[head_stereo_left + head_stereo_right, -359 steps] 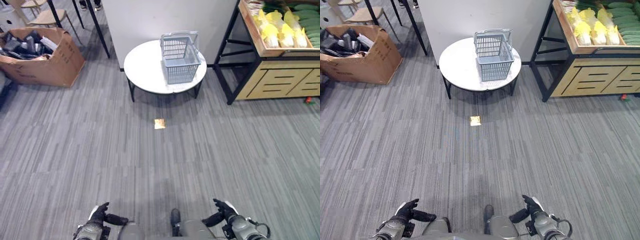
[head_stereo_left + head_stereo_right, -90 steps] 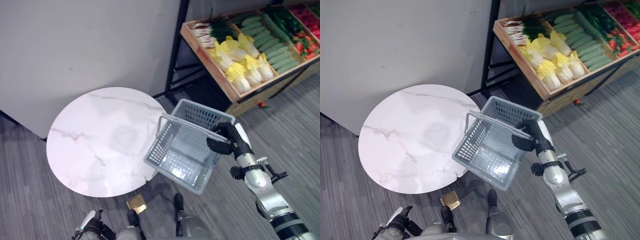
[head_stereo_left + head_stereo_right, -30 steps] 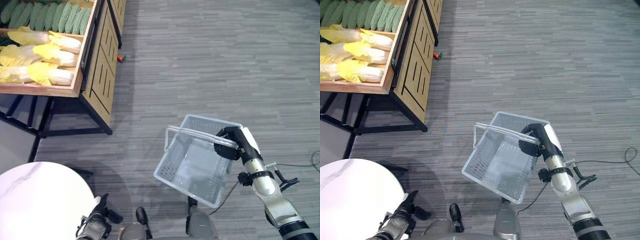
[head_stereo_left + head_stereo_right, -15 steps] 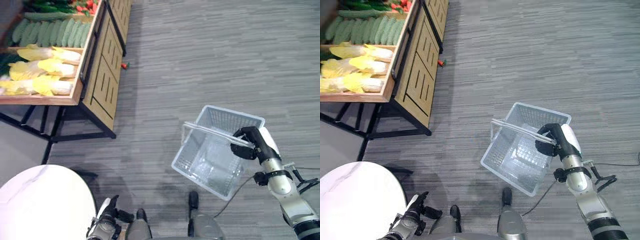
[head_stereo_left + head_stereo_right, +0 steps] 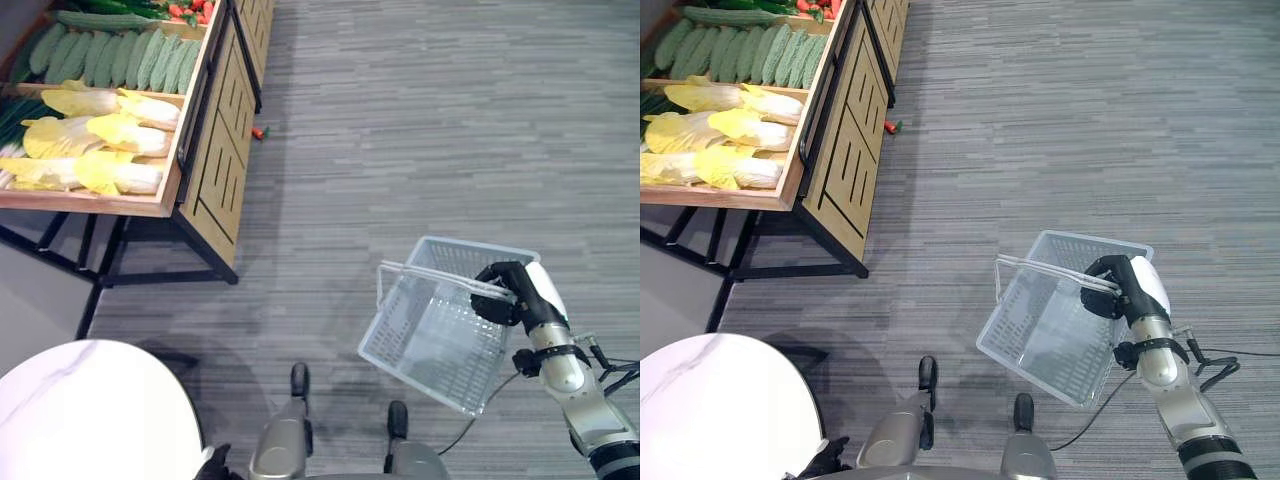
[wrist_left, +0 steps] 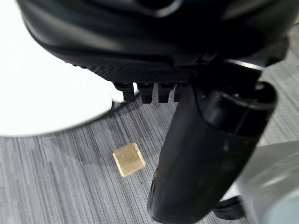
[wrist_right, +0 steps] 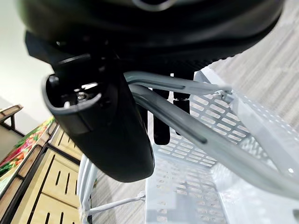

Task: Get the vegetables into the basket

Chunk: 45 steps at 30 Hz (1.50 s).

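The floor was grey striped carpet, with a wooden produce stand (image 5: 205, 160) on a black frame at the robot's left and a white marble round table (image 5: 90, 415) close by on the near left. A small red item (image 5: 258, 132) lay on the carpet beside the stand; its identity could not be determined.

The grey plastic basket (image 5: 440, 335) hung in the air at the robot's right, tilted and empty, well apart from the stand. The right hand (image 5: 508, 295) was closed round both wire handles (image 7: 187, 109), thumb curled beneath them. The left hand (image 6: 205, 154) showed in its wrist view, low near the table edge above a small gold square (image 6: 129, 159) on the carpet; its fingers were open.

The vegetables lay in the stand's tray: yellow-leafed napa cabbages (image 5: 110, 135) nearest the front, green cucumbers (image 5: 120, 60) behind them.

Assessment: the cabbages look bulky, leafy and easily bruised, best taken round the firm white base. The cucumbers look stiff and bumpy, suited to a grasp at mid-length. The basket appears light and rigid but will swing on its handles.
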{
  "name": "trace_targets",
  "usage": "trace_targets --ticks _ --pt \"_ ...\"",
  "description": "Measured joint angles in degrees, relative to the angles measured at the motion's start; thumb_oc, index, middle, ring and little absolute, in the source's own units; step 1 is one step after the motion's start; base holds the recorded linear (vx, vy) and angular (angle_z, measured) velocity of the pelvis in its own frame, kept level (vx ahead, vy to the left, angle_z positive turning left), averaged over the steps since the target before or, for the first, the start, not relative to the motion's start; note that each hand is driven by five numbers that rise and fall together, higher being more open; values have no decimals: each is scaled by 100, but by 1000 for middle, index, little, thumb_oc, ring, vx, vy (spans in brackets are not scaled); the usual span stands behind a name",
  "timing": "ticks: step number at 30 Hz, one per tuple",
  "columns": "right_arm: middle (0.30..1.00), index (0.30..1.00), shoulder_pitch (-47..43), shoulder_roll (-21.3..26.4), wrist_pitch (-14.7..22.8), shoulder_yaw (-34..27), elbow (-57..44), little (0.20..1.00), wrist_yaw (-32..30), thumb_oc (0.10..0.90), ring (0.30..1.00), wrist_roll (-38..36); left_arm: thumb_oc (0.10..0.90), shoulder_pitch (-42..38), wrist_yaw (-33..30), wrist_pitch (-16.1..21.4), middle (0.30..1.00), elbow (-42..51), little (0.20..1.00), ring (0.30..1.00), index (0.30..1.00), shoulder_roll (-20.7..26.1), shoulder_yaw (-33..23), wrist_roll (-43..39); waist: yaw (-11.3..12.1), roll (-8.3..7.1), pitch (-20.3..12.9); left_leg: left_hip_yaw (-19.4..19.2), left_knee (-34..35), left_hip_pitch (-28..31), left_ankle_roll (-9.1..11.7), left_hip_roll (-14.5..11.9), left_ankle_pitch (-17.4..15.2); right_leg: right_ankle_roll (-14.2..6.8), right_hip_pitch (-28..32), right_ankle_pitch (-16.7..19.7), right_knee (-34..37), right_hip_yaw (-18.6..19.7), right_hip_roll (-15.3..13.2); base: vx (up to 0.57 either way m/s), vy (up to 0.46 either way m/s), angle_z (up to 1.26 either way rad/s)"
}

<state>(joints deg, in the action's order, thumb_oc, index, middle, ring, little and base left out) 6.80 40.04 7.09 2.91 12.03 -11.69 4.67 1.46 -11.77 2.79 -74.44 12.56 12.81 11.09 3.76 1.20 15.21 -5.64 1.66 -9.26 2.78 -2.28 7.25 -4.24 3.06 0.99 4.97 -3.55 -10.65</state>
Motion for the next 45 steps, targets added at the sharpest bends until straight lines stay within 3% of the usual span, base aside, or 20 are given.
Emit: trace_targets --ticks 3,8,10,12,13,14,16,18,19,20,23,25,26,28,32,34,38,40,42,45 --pt "300 300 3 -313 5 -6 -42 300 3 400 300 134 900 -63 15 -5 1000 43 1000 1000 1000 128 9 99 39 -142 -48 -179 112 151 -286 252 34 -129 -87 44 -313 41 -258 141 203 2" --pt "300 300 -287 -604 -8 151 -48 300 50 400 300 176 900 -203 14 12 1000 383 1000 1000 1000 324 112 194 64 -132 -86 -395 330 426 -594 370 -13 -391 -377 230 -881 135 -356 102 218 -22" --pt "300 300 -516 -614 -13 298 67 300 49 400 300 174 900 -352 17 35 1000 425 1000 1000 1000 388 129 194 84 -122 -82 -489 324 496 -635 273 -23 -548 -992 44 -2029 219 -338 114 223 -21" --pt "300 300 -523 -682 -1 341 88 300 41 400 300 174 900 -541 14 32 1000 477 1000 1000 1000 483 106 193 1 -143 -83 -449 253 649 -687 371 -210 -555 -1225 148 -2840 442 -284 155 153 3" --pt "300 300 -580 -716 -7 451 93 300 28 400 300 179 900 -570 12 15 1000 477 1000 1000 1000 579 113 188 -19 -146 -68 -470 346 914 -732 317 -263 -629 -1775 302 -4054 474 -344 115 43 5" --pt "300 300 -561 -715 -5 521 77 300 36 400 300 182 900 -589 -44 16 1000 533 1000 1000 1000 651 111 182 -87 -139 -75 -443 342 1019 -784 315 -320 -613 -1940 115 -4248 457 -357 304 -81 -10" --pt "300 300 -595 -715 3 610 -4 300 39 400 300 181 900 -671 -200 43 1000 673 1000 1000 1000 855 94 154 -127 -178 -83 -478 340 1105 -772 325 -397 -522 -2206 -76 -3762 249 -315 246 -95 -4" --pt "300 300 -609 -729 22 620 -27 300 43 400 300 178 900 -795 -223 -35 1000 656 1000 1000 1000 947 65 -7 -222 -183 -68 -426 333 1120 -706 343 -439 -490 -2082 -95 -2121 -90 -209 246 -144 16" --pt "300 300 -598 -726 22 634 -1 300 38 400 300 176 900 -864 -231 -28 1000 673 1000 1000 1000 926 31 -41 -288 -190 -69 -339 327 1158 -660 351 -504 -501 -2181 -8 -1904 -105 -181 404 -250 30" --pt "300 300 -582 -740 19 640 12 300 42 400 300 177 900 -848 -268 -25 1000 662 1000 1000 1000 911 5 -89 -349 -174 -63 -289 327 1196 -627 354 -591 -535 -2099 141 -1129 -94 -127 311 -198 26" --pt "300 300 -473 -742 -9 641 21 300 43 400 300 176 900 -791 -282 -27 1000 674 1000 1000 1000 808 40 -92 -493 -188 -55 -55 330 1406 -428 348 -698 -496 -1978 670 -494 123 -124 263 -182 45" --pt "300 300 -260 -706 -18 639 50 300 54 400 300 176 900 -661 -290 5 1000 724 1000 1000 1000 694 41 -91 -521 -252 -114 134 332 1698 -197 290 -872 -515 -1554 972 -398 109 -86 276 -265 52" --pt "300 300 -312 -677 -26 640 121 300 69 400 300 172 900 -602 -292 15 1000 714 1000 1000 1000 596 19 -91 -480 -134 -118 133 332 1744 -124 130 -922 -484 -1519 1087 -425 2 28 139 -180 11" --pt "300 300 -390 -564 -57 631 127 300 75 400 300 166 900 -481 -273 25 1000 746 1000 1000 1000 373 17 -91 -438 101 -186 144 207 1652 -41 -210 -936 -140 -1453 1193 -278 -86 404 241 -320 -6" --pt "300 300 -407 -223 -62 566 128 300 127 400 300 154 900 -451 -221 82 1000 389 1000 1000 1000 20 -18 -98 -459 154 -191 528 -601 1405 219 -651 -727 248 -1073 815 -303 -512 747 175 -235 32" --pt "300 300 -456 -203 -53 423 108 300 120 400 300 118 900 -482 -220 82 1000 314 1000 1000 1000 38 -16 -91 -450 199 -196 666 -757 1334 452 -776 -546 278 -1018 589 -388 -628 846 149 -232 26" --pt "300 300 -394 -49 -46 247 72 300 42 400 300 119 900 -473 -258 45 1000 241 1000 1000 1000 -11 -180 -92 -443 180 -181 644 -1481 982 804 -809 28 542 -734 304 -410 -847 855 122 -209 33" --pt "300 300 -343 -39 -46 146 15 300 -20 400 300 118 900 -462 -284 15 1000 232 1000 1000 1000 -20 -170 -92 -445 128 -151 435 -1845 728 857 -836 -41 547 -602 323 -192 -916 849 99 -95 19" --pt "300 300 -219 -34 -65 12 -10 300 -92 400 300 119 900 -427 -289 -14 1000 202 1000 1000 1000 -70 -171 -82 -392 128 -153 137 -1250 472 813 -643 -339 561 -484 295 0 -1023 854 135 -47 27" --pt "300 300 -175 -48 -75 42 -7 300 -82 400 300 124 900 -324 -247 -72 1000 164 1000 1000 1000 -93 -124 -34 -278 100 -131 5 -292 258 632 -491 -263 593 -432 247 -1 -1071 961 198 -9 8"
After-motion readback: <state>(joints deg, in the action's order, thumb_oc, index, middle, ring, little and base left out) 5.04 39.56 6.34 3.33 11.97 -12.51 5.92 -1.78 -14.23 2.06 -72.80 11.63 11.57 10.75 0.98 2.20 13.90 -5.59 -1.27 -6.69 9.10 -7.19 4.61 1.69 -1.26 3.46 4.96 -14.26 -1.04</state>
